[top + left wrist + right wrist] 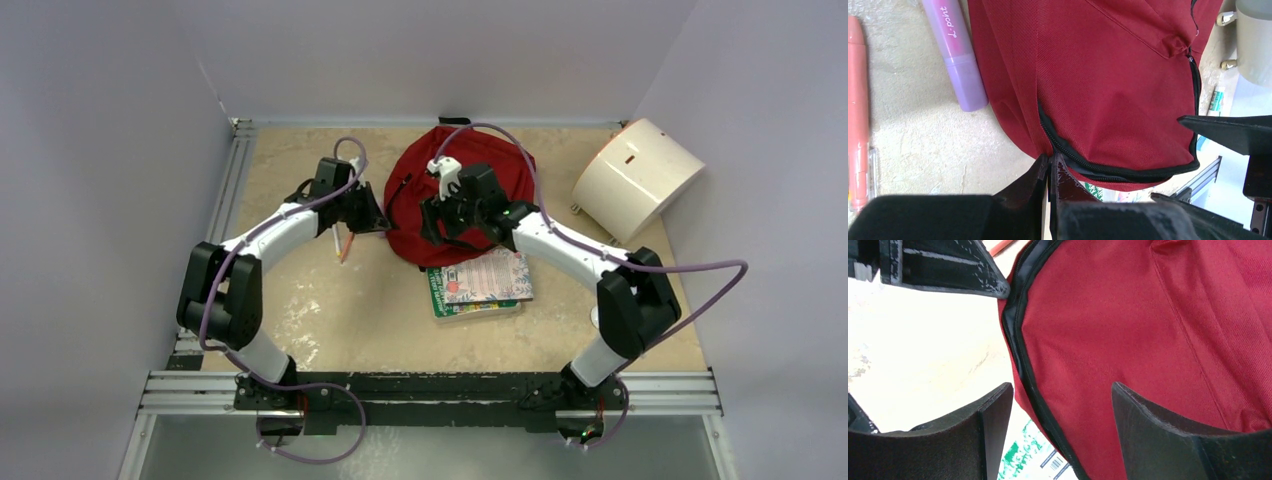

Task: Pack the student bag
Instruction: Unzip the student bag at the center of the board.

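Red, one student bag (408,218), one purple marker (955,55), one orange pen (858,115), left gripper (1050,159) closed, right gripper (1060,389) wide

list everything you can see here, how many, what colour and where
student bag: 1, dark red, middle-back of table
books: 2 stacked, pink over green, at bag's near edge
box: 1, white, rounded, back right
marker: 1, purple, just left of bag
pen: 1, orange, beside marker, farther from bag
table: 1, beige
left gripper: 1, black, shut, tips at bag's zip
right gripper: 1, black, open, over bag
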{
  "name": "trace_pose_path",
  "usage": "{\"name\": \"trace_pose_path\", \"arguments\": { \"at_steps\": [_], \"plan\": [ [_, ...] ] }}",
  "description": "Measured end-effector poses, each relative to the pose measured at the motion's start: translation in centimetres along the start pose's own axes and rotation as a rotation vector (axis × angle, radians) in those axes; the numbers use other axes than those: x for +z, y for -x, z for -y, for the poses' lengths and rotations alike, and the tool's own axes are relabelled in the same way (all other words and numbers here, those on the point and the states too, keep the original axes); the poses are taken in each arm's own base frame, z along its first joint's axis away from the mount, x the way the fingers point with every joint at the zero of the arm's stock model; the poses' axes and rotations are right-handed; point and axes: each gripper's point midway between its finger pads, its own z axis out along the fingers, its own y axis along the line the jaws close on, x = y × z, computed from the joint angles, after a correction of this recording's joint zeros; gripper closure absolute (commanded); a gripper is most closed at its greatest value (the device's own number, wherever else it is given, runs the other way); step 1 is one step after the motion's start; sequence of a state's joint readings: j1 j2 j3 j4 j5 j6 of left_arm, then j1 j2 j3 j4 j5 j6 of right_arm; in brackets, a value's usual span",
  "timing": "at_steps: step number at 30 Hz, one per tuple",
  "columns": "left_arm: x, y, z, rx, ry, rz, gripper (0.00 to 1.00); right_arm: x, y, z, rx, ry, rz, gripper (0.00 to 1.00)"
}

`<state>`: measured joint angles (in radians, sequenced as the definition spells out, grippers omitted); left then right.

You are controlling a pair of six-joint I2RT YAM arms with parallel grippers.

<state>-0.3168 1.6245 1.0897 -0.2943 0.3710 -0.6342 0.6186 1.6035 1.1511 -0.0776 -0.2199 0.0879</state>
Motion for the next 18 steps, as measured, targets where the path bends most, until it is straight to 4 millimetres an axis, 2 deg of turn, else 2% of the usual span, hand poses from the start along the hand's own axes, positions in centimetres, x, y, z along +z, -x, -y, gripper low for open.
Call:
{"name": "trace_pose_path", "arguments": {
  "at_steps": [5,10,18],
  "plan": [
    [0.3,-0.3,0.3,0.017,-0.021,0.005,1.0,1.1,0.2,-0.7,-0.053,-0.031,-0.012,0.26],
    [0.4,-0.3,0.6,0.023,-0.031,0.008,1.0,1.6,-1.1,-0.1,-0.078,-0.082,-0.058,0.29],
    [0.5,-0.4,0.9,0.03,-0.041,0.008,1.0,1.0,-1.0,0.4,-0.079,-0.117,-0.053,0.28]
  ]
}}
